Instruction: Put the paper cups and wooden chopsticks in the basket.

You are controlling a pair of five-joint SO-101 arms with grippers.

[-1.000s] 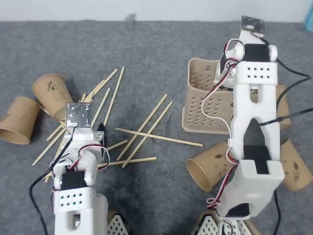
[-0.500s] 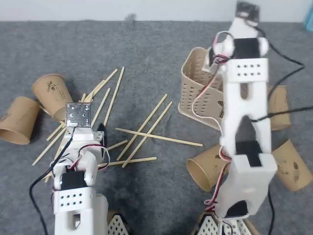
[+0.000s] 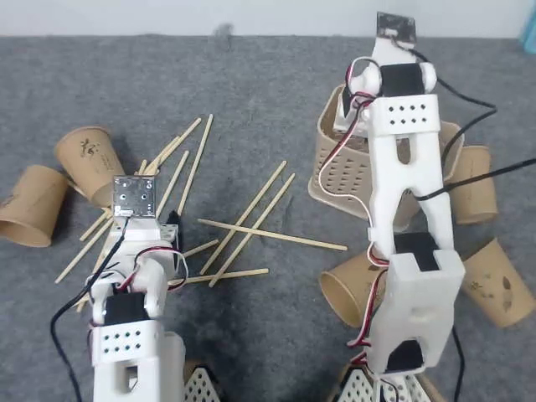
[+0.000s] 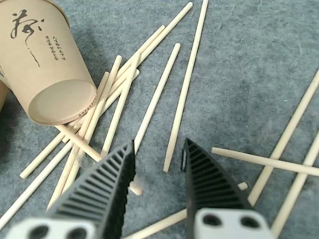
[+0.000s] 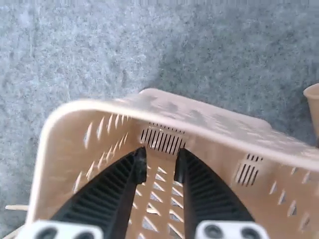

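The basket (image 5: 75,144) looks empty. Right jaws sit inside it, narrowly parted and holding nothing. Left jaws, half open and empty, hover over chopsticks (image 4: 154,102) well apart from it. The next move is probably to close the right jaws on the basket wall.

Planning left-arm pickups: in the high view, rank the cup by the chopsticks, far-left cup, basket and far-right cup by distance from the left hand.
1. Cup by the chopsticks, beside the left hand.
2. Far-left cup, left edge.
3. Basket, across the table.
4. Far-right cup, right edge.
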